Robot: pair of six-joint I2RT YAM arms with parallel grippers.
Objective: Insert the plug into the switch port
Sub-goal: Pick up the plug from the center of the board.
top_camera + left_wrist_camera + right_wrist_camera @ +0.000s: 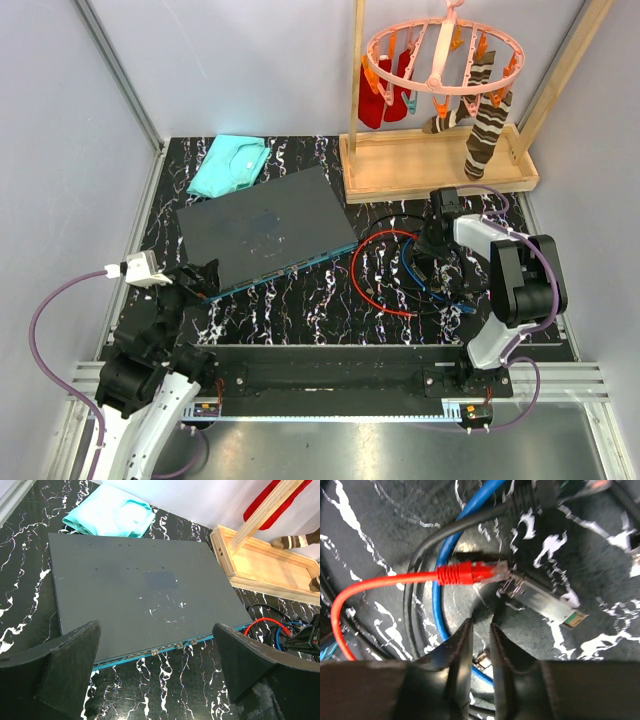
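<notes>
Right wrist view: right gripper (480, 627) fingers nearly together, thin slit between; whether pinching anything, cannot tell. Just beyond, red plug (475, 573) lies among cables, well apart from switch (265, 225). Plug likely light, rigid, clip brittle; grip moulded boot, not limp lead. Left gripper (156, 630) spread wide, empty, near switch's teal edge. Count: one red cable (370, 587), one blue cable (465, 510), at least one black cable (410, 605); one switch.
</notes>
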